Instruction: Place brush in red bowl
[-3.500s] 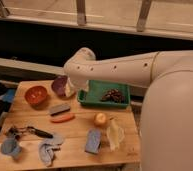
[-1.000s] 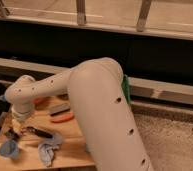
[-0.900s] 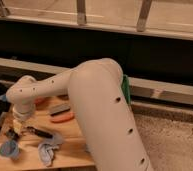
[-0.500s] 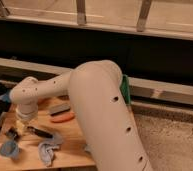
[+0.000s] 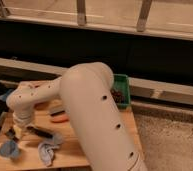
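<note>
The brush lies on the wooden table at the left, its dark handle pointing right. My gripper hangs down from the white wrist right at the brush's left end, low over the table. The red bowl is mostly hidden behind my forearm; only a reddish sliver shows under it, behind the brush.
An orange-red object lies just right of the brush. A blue cup and a grey-blue cloth lie near the front edge. A green tray stands at the back right. My large arm covers the table's middle.
The arm has swung from the table's back to the left side. Over the last second the wrist has dropped lower onto the brush's left end.
</note>
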Robot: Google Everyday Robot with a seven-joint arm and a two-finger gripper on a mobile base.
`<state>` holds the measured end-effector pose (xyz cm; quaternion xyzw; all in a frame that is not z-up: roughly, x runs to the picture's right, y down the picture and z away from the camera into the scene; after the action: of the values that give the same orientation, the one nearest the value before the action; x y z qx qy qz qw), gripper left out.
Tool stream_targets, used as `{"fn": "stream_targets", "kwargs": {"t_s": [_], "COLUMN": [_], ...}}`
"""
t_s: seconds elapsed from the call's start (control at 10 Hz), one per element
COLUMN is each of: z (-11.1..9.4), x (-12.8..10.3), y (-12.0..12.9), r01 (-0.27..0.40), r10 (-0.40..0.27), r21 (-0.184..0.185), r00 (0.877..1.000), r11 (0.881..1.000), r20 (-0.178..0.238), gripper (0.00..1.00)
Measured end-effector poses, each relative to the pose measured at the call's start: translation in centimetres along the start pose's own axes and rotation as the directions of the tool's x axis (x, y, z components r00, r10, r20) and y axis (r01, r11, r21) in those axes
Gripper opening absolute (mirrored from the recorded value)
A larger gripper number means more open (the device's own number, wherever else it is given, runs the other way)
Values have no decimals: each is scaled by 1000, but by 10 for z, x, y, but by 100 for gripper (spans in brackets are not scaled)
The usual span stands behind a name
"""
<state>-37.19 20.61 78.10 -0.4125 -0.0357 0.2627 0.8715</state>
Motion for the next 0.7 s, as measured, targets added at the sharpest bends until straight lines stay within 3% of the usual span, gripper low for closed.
{"fn": "stream_targets", "kwargs": {"t_s": [0.2, 0.5, 0.7], "z": [14, 34, 35], "x": [-3, -5, -4], "y": [-1, 1, -2], "r01": [-17, -45, -47], "r10": [17, 45, 46], "r21": [7, -19, -21], "r00": [1000, 999, 999], "r11": [1000, 999, 999], "r20": [-4, -11, -11], "gripper": [66, 66, 52]}}
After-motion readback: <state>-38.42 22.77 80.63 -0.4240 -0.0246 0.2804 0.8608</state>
